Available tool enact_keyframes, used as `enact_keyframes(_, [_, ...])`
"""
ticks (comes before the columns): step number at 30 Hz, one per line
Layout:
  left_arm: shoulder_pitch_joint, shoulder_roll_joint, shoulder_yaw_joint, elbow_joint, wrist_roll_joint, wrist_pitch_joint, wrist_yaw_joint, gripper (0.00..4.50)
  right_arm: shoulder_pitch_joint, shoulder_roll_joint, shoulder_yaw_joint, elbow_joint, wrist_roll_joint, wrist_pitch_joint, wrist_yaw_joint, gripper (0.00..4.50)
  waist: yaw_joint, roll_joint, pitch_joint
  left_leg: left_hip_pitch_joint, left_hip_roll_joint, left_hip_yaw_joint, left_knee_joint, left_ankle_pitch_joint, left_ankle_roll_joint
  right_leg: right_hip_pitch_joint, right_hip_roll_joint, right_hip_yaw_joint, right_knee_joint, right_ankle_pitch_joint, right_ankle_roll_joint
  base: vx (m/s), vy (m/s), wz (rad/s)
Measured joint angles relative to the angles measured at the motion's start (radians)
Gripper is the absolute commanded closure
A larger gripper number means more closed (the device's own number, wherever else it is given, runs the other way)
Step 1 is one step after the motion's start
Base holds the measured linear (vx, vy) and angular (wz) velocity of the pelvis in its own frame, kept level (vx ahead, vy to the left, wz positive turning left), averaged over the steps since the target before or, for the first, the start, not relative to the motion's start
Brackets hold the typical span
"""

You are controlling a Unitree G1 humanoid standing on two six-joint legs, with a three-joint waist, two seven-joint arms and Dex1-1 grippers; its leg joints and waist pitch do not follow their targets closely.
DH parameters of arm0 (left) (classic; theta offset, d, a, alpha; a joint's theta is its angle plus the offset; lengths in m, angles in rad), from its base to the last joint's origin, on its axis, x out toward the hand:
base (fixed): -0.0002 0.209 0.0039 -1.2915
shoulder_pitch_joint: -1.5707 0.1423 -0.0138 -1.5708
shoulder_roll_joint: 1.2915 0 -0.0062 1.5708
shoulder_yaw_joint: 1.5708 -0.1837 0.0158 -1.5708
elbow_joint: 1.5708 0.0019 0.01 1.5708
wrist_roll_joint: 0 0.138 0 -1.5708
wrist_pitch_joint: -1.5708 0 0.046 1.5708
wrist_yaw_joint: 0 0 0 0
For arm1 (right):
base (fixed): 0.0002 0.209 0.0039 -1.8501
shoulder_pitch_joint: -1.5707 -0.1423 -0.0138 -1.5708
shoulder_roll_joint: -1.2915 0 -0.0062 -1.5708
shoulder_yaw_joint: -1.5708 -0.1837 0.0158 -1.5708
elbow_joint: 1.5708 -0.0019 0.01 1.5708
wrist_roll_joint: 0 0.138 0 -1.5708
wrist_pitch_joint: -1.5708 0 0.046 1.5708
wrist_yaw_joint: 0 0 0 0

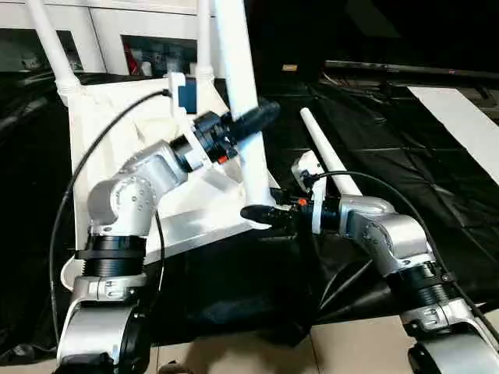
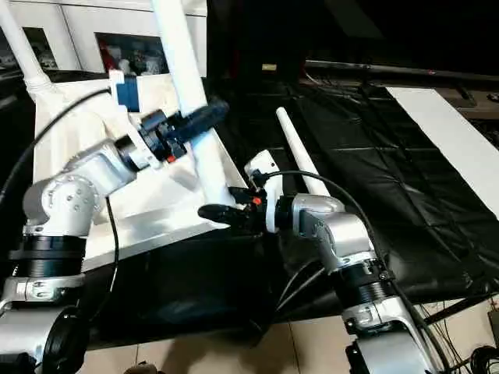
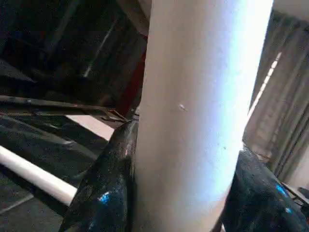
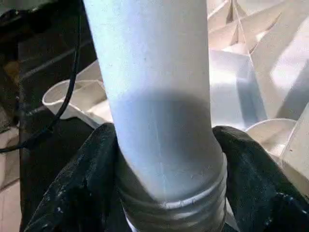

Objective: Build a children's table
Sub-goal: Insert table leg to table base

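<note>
Both pincers pinched one white leg: left pincer clamped mid-shaft, right pincer clamped its threaded base at the near corner of the upturned tabletop. Tabletop lay ribs-up on the black-covered surface, two legs already standing in far sockets. A spare leg lay beside it.

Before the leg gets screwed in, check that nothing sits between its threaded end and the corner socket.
Nothing visible does. Both hands, left and right, grip the leg; its threaded end hangs by the tabletop, open sockets nearby.

A black plastic sheet covers the work table before a white glass-door cabinet.
</note>
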Motion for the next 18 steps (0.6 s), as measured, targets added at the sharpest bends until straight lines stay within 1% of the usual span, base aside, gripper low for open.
enact_keyframes(1, [-0.006,0.0,0.002,-0.004,0.0,0.004,0.014,2.57,0.0,0.007,-0.009,-0.002,0.008,0.006,-0.003,1.48,0.0,0.001,0.001,0.0,0.0,0.0,0.0,0.0,0.0,0.0,0.0,0.0,0.0,0.0,0.0,0.0,0.0,0.0])
enact_keyframes(2, [-0.019,0.0,0.004,-0.003,0.001,0.014,0.035,2.57,0.0,0.014,-0.022,-0.003,0.02,0.015,-0.005,1.48,0.0,0.003,0.002,0.0,0.0,0.0,0.001,0.0,0.0,0.0,0.0,0.0,0.0,0.0,0.0,0.0,0.0,0.0])
enact_keyframes(3, [-0.036,0.0,0.011,-0.003,0.003,0.031,0.065,2.59,0.0,0.019,-0.035,-0.006,0.039,0.03,-0.009,1.13,0.001,0.006,0.003,-0.001,0.0,0.0,0.002,0.0,0.0,0.0,0.0,0.0,0.0,0.001,0.0,0.0,0.0,0.0])
enact_keyframes(5, [-0.049,0.004,0.016,0.004,0.02,0.052,0.114,2.61,-0.002,0.015,-0.047,-0.039,0.054,0.046,-0.007,1.13,0.001,0.016,0.002,-0.003,0.0,-0.001,0.004,0.0,0.001,0.0,0.0,0.0,-0.001,0.002,0.001,0.0,0.0,0.0])
enact_keyframes(6, [-0.049,0.006,0.013,0.015,0.031,0.064,0.132,2.63,-0.007,0.01,-0.056,-0.061,0.064,0.046,-0.007,0.96,0.0,0.023,0.001,-0.005,-0.001,-0.001,0.005,0.0,0.001,0.0,-0.001,0.0,-0.001,0.003,0.002,0.0,0.0,0.0])
enact_keyframes(7, [-0.049,0.008,0.005,0.024,0.041,0.069,0.14,2.64,-0.012,0.005,-0.056,-0.07,0.062,0.04,-0.013,0.8,0.0,0.025,0.0,-0.006,-0.001,-0.001,0.005,0.0,0.002,0.0,-0.001,0.0,-0.001,0.003,0.002,0.0,0.0,0.0])
enact_keyframes(8, [-0.049,0.009,-0.004,0.031,0.046,0.071,0.145,2.65,-0.017,0.0,-0.056,-0.074,0.058,0.034,-0.021,0.71,0.001,0.025,0.0,-0.006,-0.001,-0.001,0.004,0.001,0.002,0.0,-0.001,0.0,0.0,0.003,0.002,0.0,0.0,0.0])
enact_keyframes(11, [-0.049,0.007,-0.013,0.032,0.051,0.076,0.147,2.66,-0.022,0.0,-0.056,-0.073,0.039,0.026,-0.036,0.7,0.001,0.025,0.0,-0.006,0.0,-0.002,0.004,0.002,0.001,-0.001,0.0,-0.001,0.0,0.003,0.002,0.0,0.0,0.0])
enact_keyframes(14, [-0.054,0.009,-0.028,0.027,0.051,0.076,0.147,2.66,-0.032,0.02,-0.056,-0.065,0.029,0.02,-0.067,0.7,-0.001,0.025,0.0,-0.007,0.0,-0.002,0.004,0.002,0.001,-0.002,0.0,-0.001,0.0,0.004,0.002,0.0,0.0,0.0])
enact_keyframes(16, [-0.067,0.009,-0.042,0.017,0.051,0.076,0.147,2.66,-0.062,0.03,-0.047,-0.047,0.02,0.022,-0.088,0.7,0.0,0.025,0.0,-0.009,0.0,-0.002,0.004,0.004,0.002,-0.005,0.0,-0.001,0.0,0.005,0.002,0.0,0.0,0.0])
enact_keyframes(18, [-0.07,0.017,-0.049,-0.007,0.053,0.076,0.145,2.67,-0.085,0.036,-0.04,-0.035,0.007,0.031,-0.102,0.7,0.001,0.025,0.0,-0.009,0.0,-0.002,0.004,0.004,0.002,-0.005,0.0,-0.001,0.0,0.006,0.002,0.0,0.0,0.0])
